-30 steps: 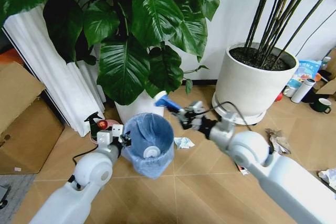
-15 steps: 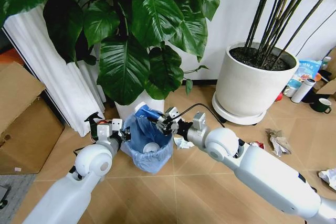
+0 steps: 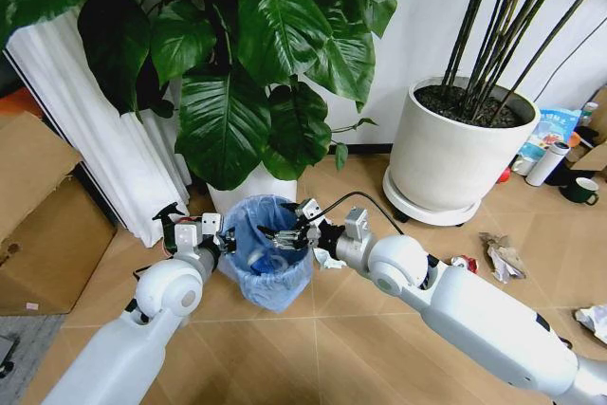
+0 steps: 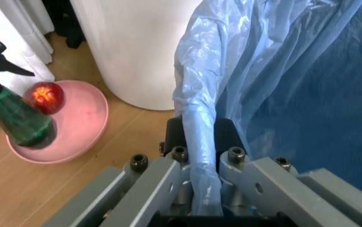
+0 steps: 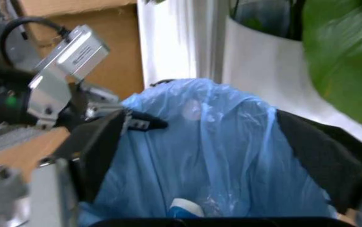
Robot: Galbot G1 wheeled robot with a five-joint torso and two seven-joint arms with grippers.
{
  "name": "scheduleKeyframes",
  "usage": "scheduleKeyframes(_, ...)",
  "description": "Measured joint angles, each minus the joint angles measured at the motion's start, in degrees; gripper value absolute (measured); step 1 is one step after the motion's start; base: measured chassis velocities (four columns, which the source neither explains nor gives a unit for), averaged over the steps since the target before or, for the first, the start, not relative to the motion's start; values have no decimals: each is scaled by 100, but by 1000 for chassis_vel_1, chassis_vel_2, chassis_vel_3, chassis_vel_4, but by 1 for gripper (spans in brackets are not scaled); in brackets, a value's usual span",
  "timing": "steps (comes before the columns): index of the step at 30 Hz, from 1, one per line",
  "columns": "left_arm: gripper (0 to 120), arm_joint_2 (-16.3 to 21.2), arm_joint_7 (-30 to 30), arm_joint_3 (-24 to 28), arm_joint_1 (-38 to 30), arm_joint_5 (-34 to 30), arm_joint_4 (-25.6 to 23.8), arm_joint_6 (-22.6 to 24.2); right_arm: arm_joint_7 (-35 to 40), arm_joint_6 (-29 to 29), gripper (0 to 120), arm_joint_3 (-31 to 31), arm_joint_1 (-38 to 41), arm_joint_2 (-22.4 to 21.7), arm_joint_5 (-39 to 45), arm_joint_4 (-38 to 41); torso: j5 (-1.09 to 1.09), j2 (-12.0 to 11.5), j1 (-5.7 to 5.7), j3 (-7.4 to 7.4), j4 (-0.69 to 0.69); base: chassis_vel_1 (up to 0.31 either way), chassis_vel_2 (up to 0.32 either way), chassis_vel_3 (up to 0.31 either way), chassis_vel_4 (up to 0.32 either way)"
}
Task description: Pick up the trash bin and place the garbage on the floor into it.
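My left gripper (image 4: 203,189) is clamped on the bin's (image 3: 270,277) rim, pinching the blue bag liner (image 4: 275,80) between its fingers and holding the bin just in front of the leafy plant's white pot (image 3: 248,198). My right gripper (image 3: 285,234) hangs over the bin's mouth with its fingers spread wide and nothing between them; a blue-white cup (image 5: 186,207) lies down in the liner below. So I judge at least two pieces are in, and the job is far from done. Beyond the bin, on the floor (image 3: 360,339), a crumpled white paper (image 3: 332,258) lies just beside it, and farther off toward the other big pot (image 3: 455,154) sit a red can (image 3: 463,263) and crumpled foil (image 3: 501,255).
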Motion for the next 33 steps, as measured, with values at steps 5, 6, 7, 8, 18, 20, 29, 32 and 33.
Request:
scheduleKeyframes(5,0,-31,88,-126,101,207,31,-28,592,-57,100,433,-69,44,170,46,0,0,0,0,1,0,0,0,0)
scheduleKeyframes(6,0,-32,138,-200,155,308,48,-49,700,-136,100,677,-150,8,253,47,0,0,0,0,2,0,0,0,0)
scheduleKeyframes(7,0,-32,138,-200,155,308,48,-49,700,-136,100,677,-150,8,253,47,0,0,0,0,2,0,0,0,0)
scheduleKeyframes(8,0,-34,149,-240,183,332,49,-56,724,-170,100,831,-209,-33,277,27,0,0,0,0,2,0,0,0,0)
scheduleKeyframes(18,0,5,156,-404,286,328,-119,-77,203,-77,100,1564,-778,-140,-2,-1932,1,0,0,0,-1,0,0,0,0)
scheduleKeyframes(20,0,12,156,-407,292,327,-140,-83,62,34,100,1481,-761,-61,-179,-2309,1,0,0,0,-1,0,0,0,0)
scheduleKeyframes(29,0,64,167,-441,392,329,-284,-177,-741,1113,100,909,-278,1253,-1330,-4999,0,-1,0,1,1,0,0,0,0)
scheduleKeyframes(32,0,89,169,-441,401,329,-305,-183,-833,1262,100,838,-182,1570,-1441,-5386,0,-1,0,0,2,0,0,0,0)
scheduleKeyframes(33,0,96,172,-437,402,329,-311,-186,-865,1316,100,822,-144,1702,-1494,-5532,-7,-1,0,0,2,0,0,0,0)
